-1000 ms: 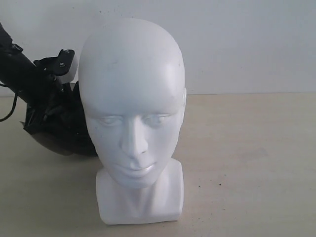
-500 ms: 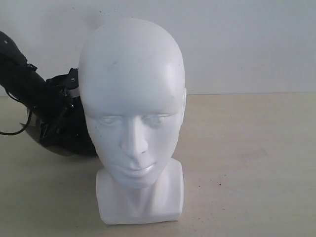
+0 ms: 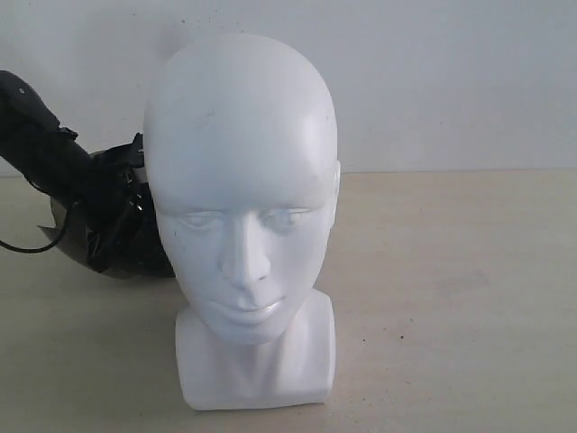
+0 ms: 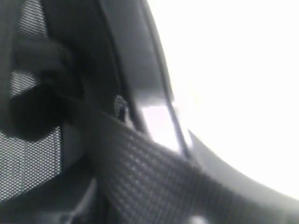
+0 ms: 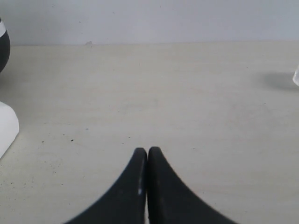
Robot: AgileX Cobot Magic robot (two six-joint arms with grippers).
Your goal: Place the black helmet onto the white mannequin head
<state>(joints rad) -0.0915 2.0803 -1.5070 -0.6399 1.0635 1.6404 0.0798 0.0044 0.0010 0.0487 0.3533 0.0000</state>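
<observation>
In the exterior view the white mannequin head [image 3: 239,180] stands upright on its squarish base at the front middle of the worktop [image 3: 451,289], and its crown is bare: nothing is on it. The black helmet [image 3: 126,248] sits low on the worktop behind the head and to its left, partly hidden by the head's cheek, with the edge of its smoky visor [image 3: 63,230] showing at the far left. The left arm [image 3: 45,153] reaches down into the helmet; the left gripper itself is hidden there, so this view does not show how wide it stands

The left wrist view is pressed up close and blurred. It shows only helmet parts: mesh lining [image 4: 28,158], a woven strap [image 4: 140,172] and a dark rim [image 4: 135,70] against a white glare. No fingers can be made out, so I cannot tell whether the helmet is gripped yet

In the right wrist view the right gripper [image 5: 147,156] has its tips pressed together on nothing, above bare worktop, well apart from the helmet

By my judgement the task is at its start: the grasp is at best being made, and the lift, the carry over the head and the lowering onto it all remain
</observation>
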